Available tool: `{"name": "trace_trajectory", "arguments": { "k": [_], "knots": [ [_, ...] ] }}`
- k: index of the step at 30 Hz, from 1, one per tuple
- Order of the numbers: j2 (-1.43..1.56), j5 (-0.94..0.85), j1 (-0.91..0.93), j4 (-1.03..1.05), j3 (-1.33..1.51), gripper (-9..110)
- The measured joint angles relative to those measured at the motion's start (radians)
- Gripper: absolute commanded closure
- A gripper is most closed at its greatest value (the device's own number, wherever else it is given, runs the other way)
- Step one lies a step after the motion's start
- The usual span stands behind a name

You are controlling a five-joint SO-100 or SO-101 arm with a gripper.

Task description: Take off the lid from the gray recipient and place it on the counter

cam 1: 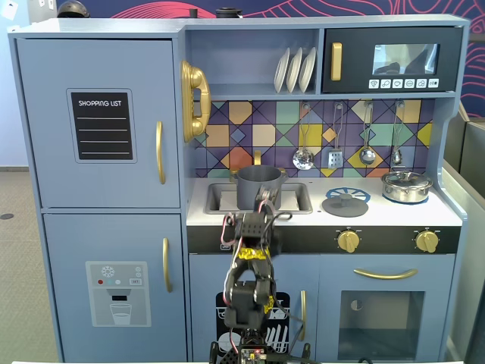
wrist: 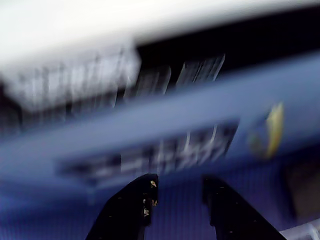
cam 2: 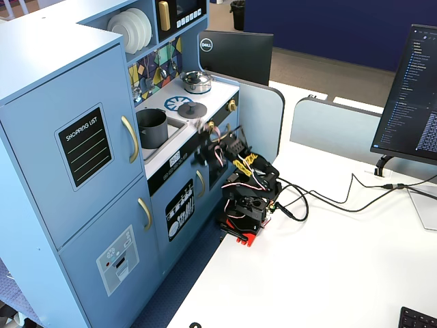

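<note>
**Lid already on the counter, arm low in front of the kitchen**

From where I stood, the round flat matte dark-gray lid with its small central knob (cam 1: 345, 203) lay flat on the white worktop of the blue toy kitchen (cam 1: 318, 215), on the blue-and-white burner print. In a fixed view it was at about three o'clock from the matte dark-gray cylindrical pot (cam 1: 258, 187), clearly apart from it. The pot stood in the inset sink, and its mouth was open, with nothing on it; the other fixed view showed the same, the lid (cam 2: 188, 108) at about two o'clock from the pot (cam 2: 152, 128). A shiny low steel pot with a lid (cam 1: 406, 186) stood further at three o'clock and looked untouched.

The black two-finger gripper (wrist: 179, 195) was in front of the blue cabinet, below the counter edge. The wrist view was much blurred, but the two fingers stood apart with only cabinet between them, so it was spread and held nothing.

I judged the placing step as done. What remained was only for the arm to come away; this called for a clear path past the drawer front and knobs, without any touch on the pot or lid.
</note>
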Motion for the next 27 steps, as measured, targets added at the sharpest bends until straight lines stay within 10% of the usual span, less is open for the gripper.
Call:
{"name": "trace_trajectory", "arguments": {
  "k": [27],
  "knots": [
    [0.290, -0.017, -0.130, 0.196, 0.471, 99]
  ]
}}
